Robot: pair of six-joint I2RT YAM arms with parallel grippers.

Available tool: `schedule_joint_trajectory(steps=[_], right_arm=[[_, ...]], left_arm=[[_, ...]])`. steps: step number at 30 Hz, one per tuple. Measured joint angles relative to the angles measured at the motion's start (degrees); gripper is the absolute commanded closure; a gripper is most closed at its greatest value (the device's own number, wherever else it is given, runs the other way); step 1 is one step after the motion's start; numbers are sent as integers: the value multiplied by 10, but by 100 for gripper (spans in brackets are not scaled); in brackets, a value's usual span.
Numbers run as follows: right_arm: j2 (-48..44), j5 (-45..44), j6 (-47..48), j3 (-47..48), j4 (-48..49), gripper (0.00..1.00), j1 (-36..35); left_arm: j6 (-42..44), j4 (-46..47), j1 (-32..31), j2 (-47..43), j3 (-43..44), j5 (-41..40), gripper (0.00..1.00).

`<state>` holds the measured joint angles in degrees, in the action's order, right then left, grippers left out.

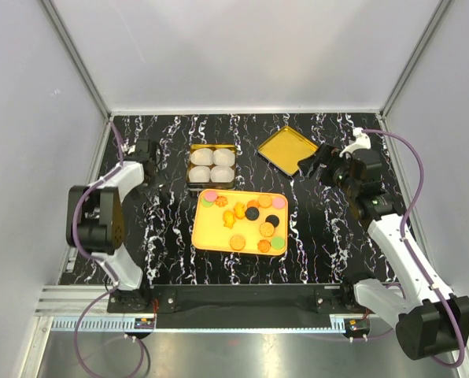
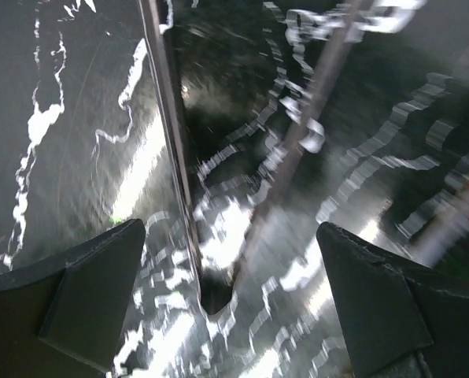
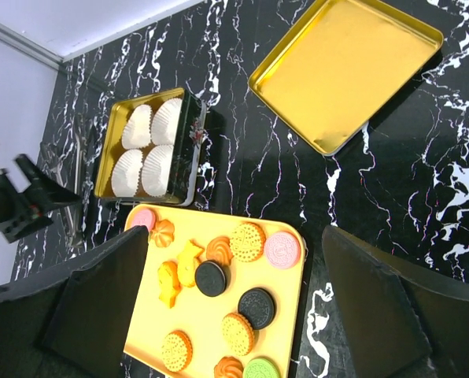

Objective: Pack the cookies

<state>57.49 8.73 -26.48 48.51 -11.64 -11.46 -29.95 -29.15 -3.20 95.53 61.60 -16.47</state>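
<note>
The cookies point(image 1: 252, 213) lie on a yellow tray point(image 1: 209, 232) at the table's middle: orange-tan, dark brown, pink and green ones. In the right wrist view the cookies point(image 3: 212, 278) and the tray point(image 3: 200, 320) show below and between my fingers. My right gripper point(image 3: 234, 307) is open, holds nothing and hovers over the marble beside the gold lid; in the top view the right gripper point(image 1: 312, 164) is by the lid's right corner. My left gripper point(image 1: 148, 150) stays at the far left, away from the tray. The left gripper point(image 2: 230, 307) is open over metal tongs on the marble.
A gold tin point(image 1: 212, 146) holding white paper cups point(image 1: 212, 165) stands just behind the tray; the right wrist view shows the tin point(image 3: 111, 146) and its cups point(image 3: 152, 146) too. Its gold lid point(image 1: 286, 148) lies upturned at the back right, and the lid point(image 3: 345, 71) shows at that view's top. Grey walls enclose the table.
</note>
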Motion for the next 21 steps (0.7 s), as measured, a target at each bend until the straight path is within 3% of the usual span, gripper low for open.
schedule_joint_trajectory(steps=[9, 18, 21], right_arm=[[-17, 5, 4, 0, 0, 0, 0], [-16, 5, 5, 0, 0, 0, 0], [-16, 5, 6, 0, 0, 0, 0]], left_arm=[[11, 5, 34, 118, 79, 15, 1], [32, 1, 63, 149, 116, 43, 1], [35, 2, 63, 149, 116, 43, 10]])
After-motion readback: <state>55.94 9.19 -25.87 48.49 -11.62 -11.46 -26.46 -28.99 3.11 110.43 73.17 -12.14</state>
